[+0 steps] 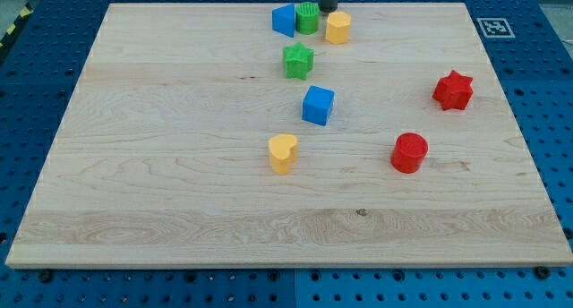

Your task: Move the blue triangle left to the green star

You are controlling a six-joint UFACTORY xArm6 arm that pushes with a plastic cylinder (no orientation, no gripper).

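wooden board [179, 192], tip [328, 11] just behind green and yellow blocks

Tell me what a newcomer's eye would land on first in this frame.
Probably the tight cluster at the view's top centre: the blue triangle, a green block and a yellow block side by side, with my tip just behind them, between green and yellow. The green star sits just below that cluster. Next, the two bright red blocks, a red star and a red cylinder, stand out at the view's right.

Pale matt wooden board [179, 183]
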